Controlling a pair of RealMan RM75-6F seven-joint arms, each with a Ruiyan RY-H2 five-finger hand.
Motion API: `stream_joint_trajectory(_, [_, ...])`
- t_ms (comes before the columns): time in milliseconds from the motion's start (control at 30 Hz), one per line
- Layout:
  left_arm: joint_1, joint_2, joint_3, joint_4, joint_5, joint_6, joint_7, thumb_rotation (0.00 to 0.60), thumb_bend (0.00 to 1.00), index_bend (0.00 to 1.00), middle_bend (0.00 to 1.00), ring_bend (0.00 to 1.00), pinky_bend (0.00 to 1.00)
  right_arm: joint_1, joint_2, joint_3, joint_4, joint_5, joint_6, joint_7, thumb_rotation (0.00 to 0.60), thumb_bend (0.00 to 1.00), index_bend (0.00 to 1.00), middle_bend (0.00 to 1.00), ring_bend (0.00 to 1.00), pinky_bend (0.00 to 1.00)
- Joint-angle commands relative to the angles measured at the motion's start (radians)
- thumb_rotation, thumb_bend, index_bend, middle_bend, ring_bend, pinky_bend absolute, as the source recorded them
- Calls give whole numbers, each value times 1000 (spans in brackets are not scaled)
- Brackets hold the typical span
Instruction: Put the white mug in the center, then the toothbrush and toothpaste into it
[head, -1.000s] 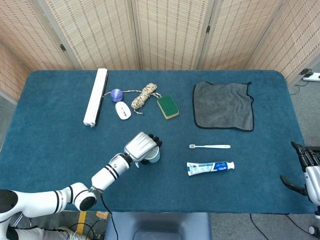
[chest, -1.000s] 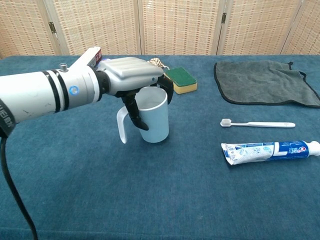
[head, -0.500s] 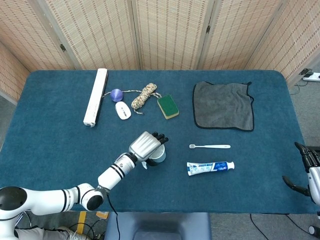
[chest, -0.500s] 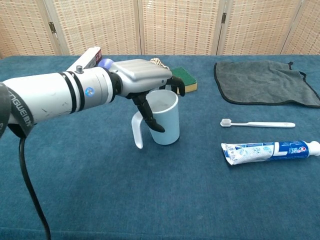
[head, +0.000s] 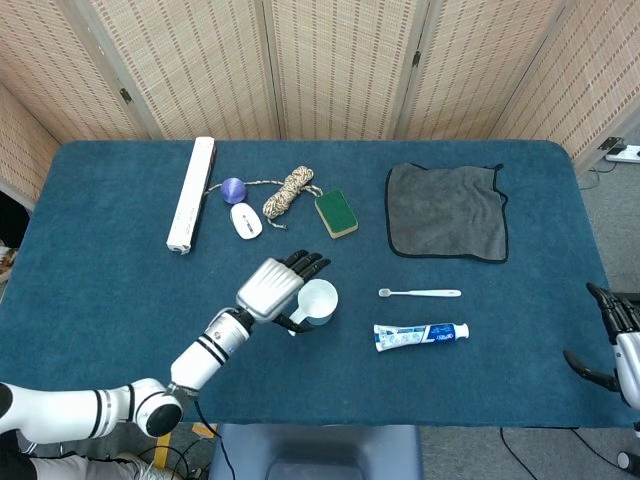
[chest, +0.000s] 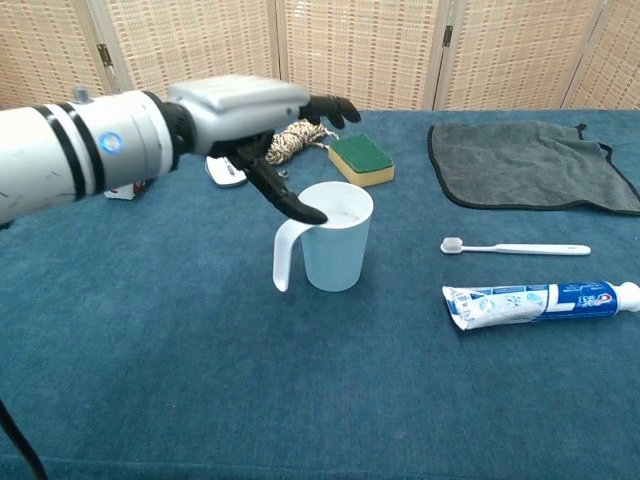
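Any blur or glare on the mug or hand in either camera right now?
Head view: mug and left hand sharp, lighting even, no glare. Chest view: the hand looks slightly soft, the mug crisp with a faint shadow beside it.

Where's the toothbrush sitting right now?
In the head view the toothbrush lies flat right of the white mug, just above the toothpaste and below the grey cloth.

The left hand (chest: 262, 115) has released the white mug (chest: 335, 237).
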Motion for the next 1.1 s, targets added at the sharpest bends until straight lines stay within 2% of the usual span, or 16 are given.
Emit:
stream_joint_trajectory(33, [63,72,9,-56,45,68,-60,374,115,118,139,152,551,6,7,0,-7,-9,-4,-2,600,120,53,130,160,238])
stream_joint_trajectory(400, [261,285,52,-156,84,270,-135,418,115,145,139,152,551,65,31,4,-44,-68,-53,-46,600,133,53,171,177,238])
stream_joint_trajectory(567, [354,347,83,-170,90,351,-152,571,115,160,139,153,553,108,32,6,-60,-94,-100,-81,600,145,100,246,238,270])
stream_joint_trajectory(633, [389,370,104,-175,86,366,-148,600,115,165,138,152,554,128,34,2,-68,-103,-128,-94,600,147,117,273,261,295])
stream_joint_trajectory(900, [504,386,154,-158,102,453,-137,600,115,187,139,152,556,200,35,-5,-104,-124,-230,-161,600,150,125,298,315,338])
stream_joint_trajectory(1000, [534,386,161,-154,107,467,-153,600,114,192,139,152,557,235,27,0,-119,-122,-280,-195,600,149,125,315,367,388])
stream_joint_trajectory(1100, [556,393,164,-155,109,469,-169,600,114,195,140,153,557,274,10,5,-129,-117,-334,-228,600,149,125,354,468,495])
